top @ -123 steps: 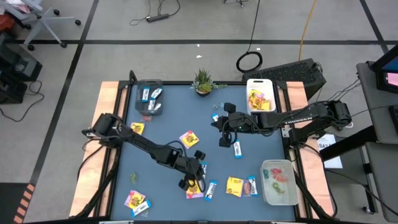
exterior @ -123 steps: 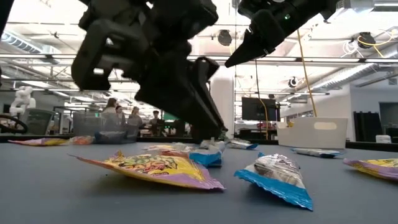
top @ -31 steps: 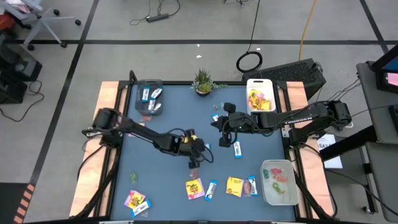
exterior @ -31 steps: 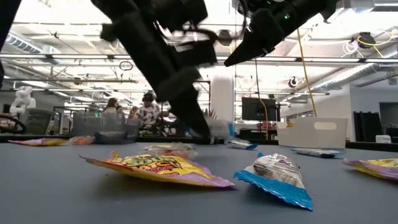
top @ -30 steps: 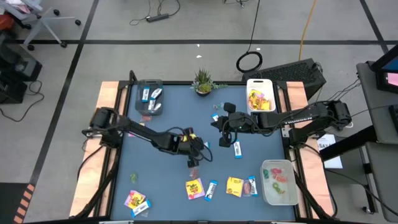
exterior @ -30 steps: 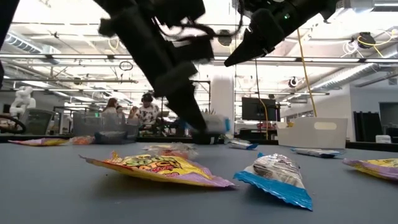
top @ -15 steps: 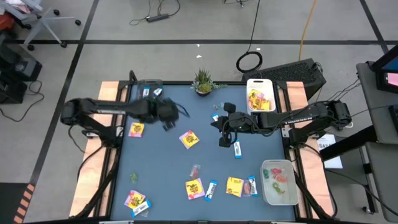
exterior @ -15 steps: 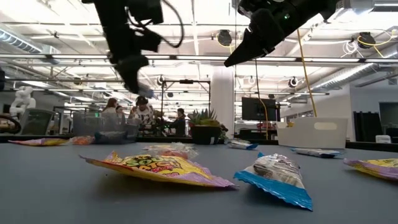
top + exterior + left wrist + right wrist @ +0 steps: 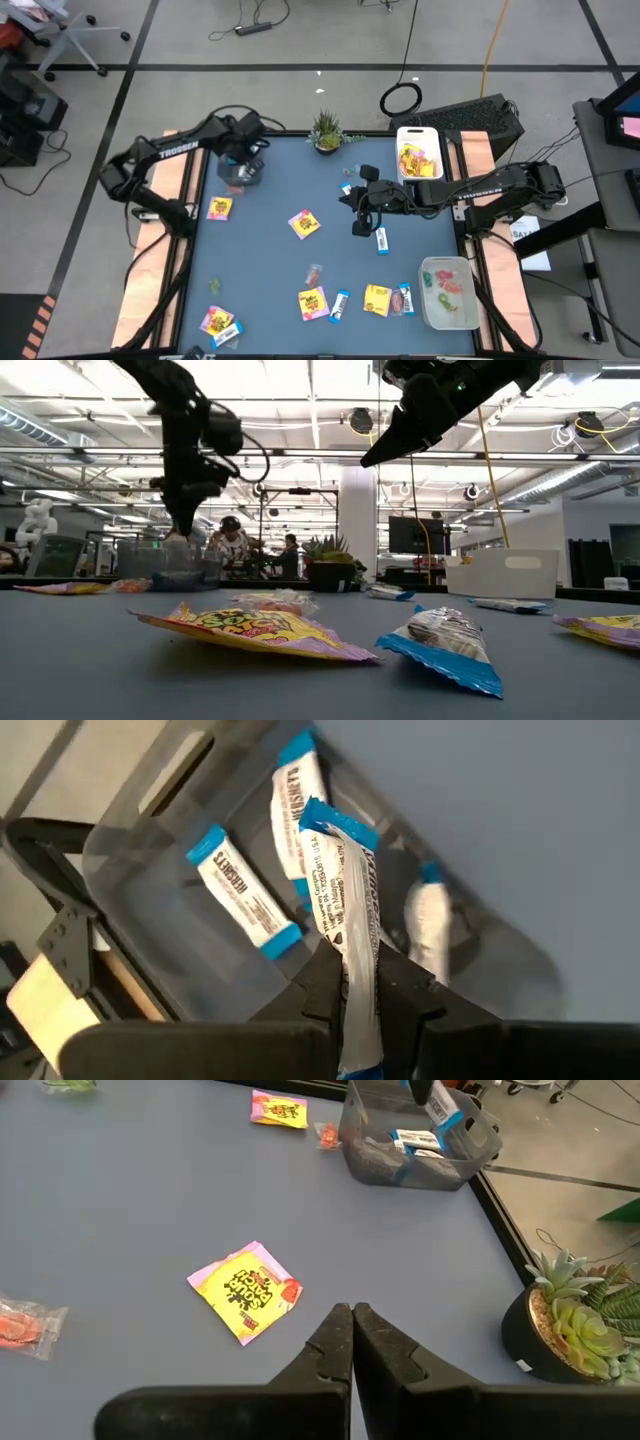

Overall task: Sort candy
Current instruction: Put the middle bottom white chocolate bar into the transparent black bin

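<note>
My left gripper point(image 9: 244, 152) point(image 9: 181, 525) hangs over the clear bin point(image 9: 240, 172) at the table's far left, shut on a blue-and-white candy bar point(image 9: 345, 885). Several bars of that kind point(image 9: 243, 893) lie flat inside the bin. My right gripper point(image 9: 358, 218) point(image 9: 352, 1330) is shut and hovers above the table's middle right, touching nothing. Loose candy lies flat on the blue table: yellow packets point(image 9: 304, 223) point(image 9: 313, 301) point(image 9: 376, 298), blue bars point(image 9: 381, 239) point(image 9: 339, 305) and a small red piece point(image 9: 314, 272). My left gripper pinches the blue-and-white bar between its two fingers point(image 9: 322, 982), near one end of the bar. The bar runs along the fingers and its blue end point(image 9: 335, 820) sticks out past them. The fingers point down from above. The bar is lifted clear over the bin.
A white bin point(image 9: 419, 155) with yellow packets stands at the far right, and a clear bin point(image 9: 448, 292) with red and green pieces at the near right. A potted plant point(image 9: 326, 130) sits at the far edge. More packets point(image 9: 219, 207) point(image 9: 216, 321) lie along the left side.
My left arm has risen from the table's middle and swung toward the far left corner, carrying the blue-and-white bar lifted clear, until it is over the clear bin. The candy on the table has stayed where it was.
</note>
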`<control>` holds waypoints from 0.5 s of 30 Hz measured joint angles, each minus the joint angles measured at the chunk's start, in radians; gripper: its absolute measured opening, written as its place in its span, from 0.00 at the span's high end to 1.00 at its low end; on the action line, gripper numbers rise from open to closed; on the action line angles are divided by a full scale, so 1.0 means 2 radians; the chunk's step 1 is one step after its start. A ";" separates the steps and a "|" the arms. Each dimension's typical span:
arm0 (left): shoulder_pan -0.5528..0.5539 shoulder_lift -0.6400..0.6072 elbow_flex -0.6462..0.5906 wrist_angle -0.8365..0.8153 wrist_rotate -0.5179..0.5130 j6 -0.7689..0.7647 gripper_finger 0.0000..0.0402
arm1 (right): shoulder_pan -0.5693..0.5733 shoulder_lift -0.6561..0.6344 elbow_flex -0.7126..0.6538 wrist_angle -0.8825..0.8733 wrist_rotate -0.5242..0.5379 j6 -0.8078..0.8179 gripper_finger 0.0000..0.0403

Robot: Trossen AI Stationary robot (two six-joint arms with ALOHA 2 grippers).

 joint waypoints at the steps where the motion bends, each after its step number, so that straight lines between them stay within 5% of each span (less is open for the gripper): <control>1: 0.008 0.008 0.000 0.000 0.001 0.013 0.90 | 0.000 0.000 0.000 0.000 0.000 0.000 1.00; 15: 0.032 0.056 0.000 0.002 -0.001 0.074 0.69 | 0.000 0.000 0.000 0.000 0.000 0.000 1.00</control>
